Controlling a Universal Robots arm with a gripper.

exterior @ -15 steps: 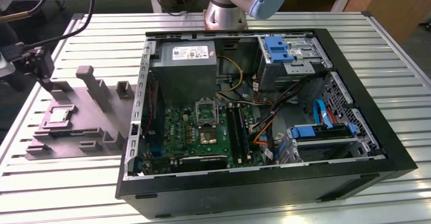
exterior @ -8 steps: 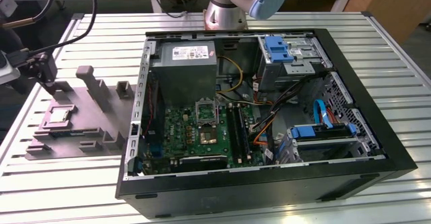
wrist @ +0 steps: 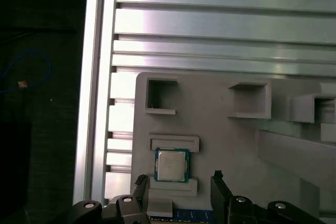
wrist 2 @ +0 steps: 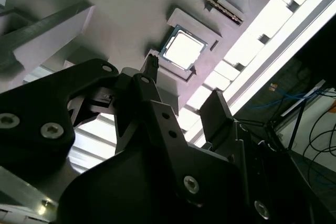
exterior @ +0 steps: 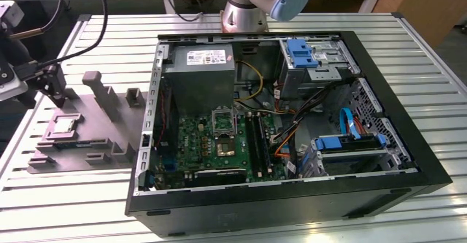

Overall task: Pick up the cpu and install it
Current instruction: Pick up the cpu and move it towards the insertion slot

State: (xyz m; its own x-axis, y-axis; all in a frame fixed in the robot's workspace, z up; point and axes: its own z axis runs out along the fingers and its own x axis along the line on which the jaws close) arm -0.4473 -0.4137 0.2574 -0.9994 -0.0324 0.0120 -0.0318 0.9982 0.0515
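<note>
The cpu (exterior: 64,123) is a small silvery square chip lying in a recess of the grey fixture plate (exterior: 102,117), at the exterior view's left. In both wrist views it lies flat, cpu (wrist: 171,164) and cpu (wrist 2: 182,50). My gripper (exterior: 54,90) hangs just above and beside it. The gripper (wrist: 178,180) is open, with one dark finger on either side of the chip's line and nothing held, as the gripper (wrist 2: 184,86) also stands in the second wrist view. The green motherboard (exterior: 219,144) lies inside the open computer case (exterior: 292,199), with its socket (exterior: 225,146) uncovered.
A grey power supply box (exterior: 198,73), blue drive cages (exterior: 301,54) and loose cables (exterior: 292,128) crowd the case. The fixture plate has raised blocks (exterior: 98,87) near the gripper. The slatted aluminium table (wrist: 220,24) ends at an edge (wrist: 92,77) close to the plate.
</note>
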